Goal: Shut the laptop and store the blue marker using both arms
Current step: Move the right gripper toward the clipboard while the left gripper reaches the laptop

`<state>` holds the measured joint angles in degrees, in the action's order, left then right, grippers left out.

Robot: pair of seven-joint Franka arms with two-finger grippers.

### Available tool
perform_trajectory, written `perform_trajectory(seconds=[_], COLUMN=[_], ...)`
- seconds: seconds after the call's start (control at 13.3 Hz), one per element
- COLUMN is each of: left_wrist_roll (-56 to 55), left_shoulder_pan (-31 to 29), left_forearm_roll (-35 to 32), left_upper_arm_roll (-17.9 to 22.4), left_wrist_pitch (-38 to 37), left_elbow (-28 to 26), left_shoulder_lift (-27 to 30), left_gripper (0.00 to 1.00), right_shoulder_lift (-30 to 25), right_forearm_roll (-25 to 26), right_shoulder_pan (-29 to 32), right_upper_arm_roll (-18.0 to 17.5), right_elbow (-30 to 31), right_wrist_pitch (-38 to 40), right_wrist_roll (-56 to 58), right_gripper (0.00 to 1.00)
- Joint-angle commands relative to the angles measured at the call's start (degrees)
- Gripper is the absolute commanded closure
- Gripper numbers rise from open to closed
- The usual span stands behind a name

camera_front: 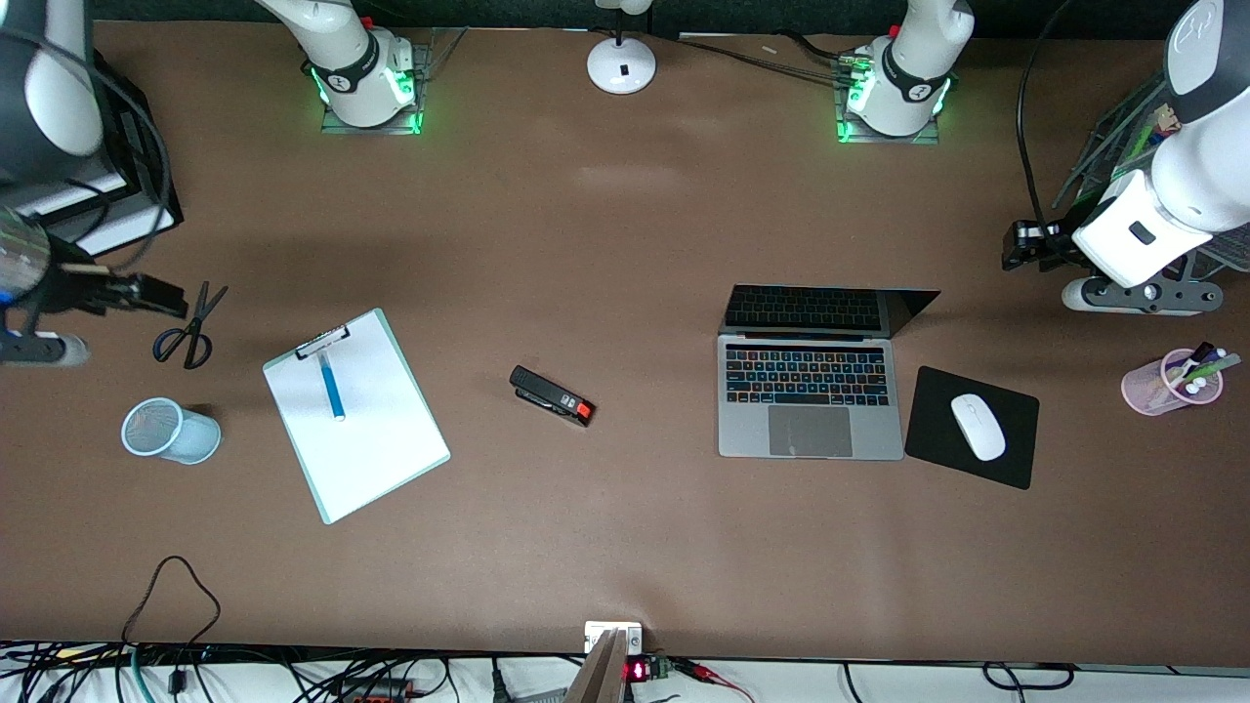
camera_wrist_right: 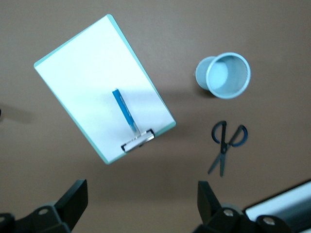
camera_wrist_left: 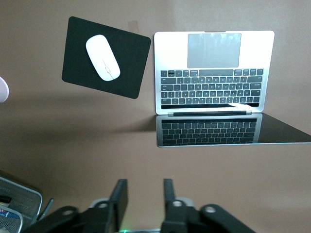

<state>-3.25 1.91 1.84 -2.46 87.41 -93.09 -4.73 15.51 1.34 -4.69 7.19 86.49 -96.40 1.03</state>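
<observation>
Inside pink cup (camera_front: 1157,389): pens; mesh cup (camera_front: 168,431) holds nothing visible.

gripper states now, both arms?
Left gripper: fingers partly closed, holding nothing, up above the table near the open laptop.
Right gripper: open, empty, above the clipboard end.

Robot lab: bench-mounted arms, cables.

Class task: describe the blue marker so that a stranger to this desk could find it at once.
Toward the right arm's end of the table lies a white clipboard. The blue marker lies on its paper, just below the clip; it is the only pen there.
</observation>
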Motion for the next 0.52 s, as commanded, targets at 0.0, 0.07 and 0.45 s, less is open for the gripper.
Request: perform_trajectory(seconds=[0.0, 0.07, 0.45], left_wrist_roll=[-0.4, -1.1, -4.6], left_shoulder_pan=[0.5, 0.5, 0.4], left_forearm_roll=[1.4, 1.5, 3.1], left_upper_arm_roll=[-0.5, -2.3, -10.2], left_wrist_pitch=[-4.6, -5.1, -1.5], left_elbow=[1.7, 1.0, -6.0], left_shoulder_lift=[-0.7, -0.5, 0.8], left_gripper=[0.94, 0.94, 0.96], right_shoulder_lift=[4.9, 6.5, 11.9], right_forearm_roll=[-0.7, -0.8, -0.8], right_shoulder_pan=[-0.8, -1.5, -4.0], right_upper_arm_roll=[-0.3, -0.3, -0.4], right_elbow=[-0.6, -0.6, -0.5], right_wrist_pitch=[-5.0, -6.2, -10.0], right_wrist_roll=[0.1, 0.4, 2.1], right_gripper=[0.0, 0.0, 0.0])
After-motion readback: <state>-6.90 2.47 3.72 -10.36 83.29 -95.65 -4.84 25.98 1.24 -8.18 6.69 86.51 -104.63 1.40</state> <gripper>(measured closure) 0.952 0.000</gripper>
